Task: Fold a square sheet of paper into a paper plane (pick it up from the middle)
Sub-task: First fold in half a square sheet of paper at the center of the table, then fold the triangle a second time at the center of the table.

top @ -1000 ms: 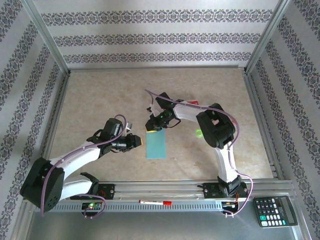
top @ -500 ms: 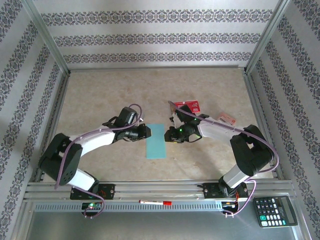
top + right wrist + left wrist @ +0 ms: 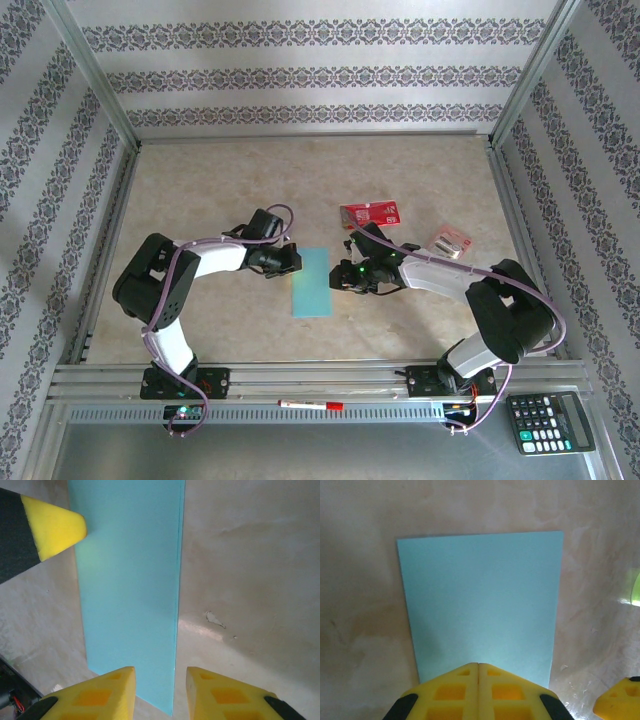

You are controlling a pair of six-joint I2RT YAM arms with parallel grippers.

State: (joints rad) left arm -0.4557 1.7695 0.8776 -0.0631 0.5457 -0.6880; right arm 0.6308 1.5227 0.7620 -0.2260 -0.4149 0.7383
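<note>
The square sheet of paper (image 3: 310, 282) is light blue and lies flat on the table as a narrow upright rectangle. No paper plane is in view. My left gripper (image 3: 295, 262) is shut at the sheet's upper left edge. In the left wrist view its yellow fingertips (image 3: 470, 672) meet over the near edge of the sheet (image 3: 480, 600), with nothing seen between them. My right gripper (image 3: 340, 278) is open at the sheet's right edge. In the right wrist view that gripper (image 3: 156, 680) straddles the long edge of the sheet (image 3: 130, 580), one finger over paper and one over bare table.
A red packet (image 3: 371, 213) lies behind the right arm, and a smaller pale packet (image 3: 449, 241) lies to its right. A green ring (image 3: 636, 585) shows beyond the sheet. A red pen (image 3: 305, 404) and a calculator (image 3: 550, 420) lie by the front rail. Metal frame rails border the table.
The left arm swung in to the sheet's left edge and its gripper shut. The right gripper moved from the sheet's top end to its right edge and opened.
</note>
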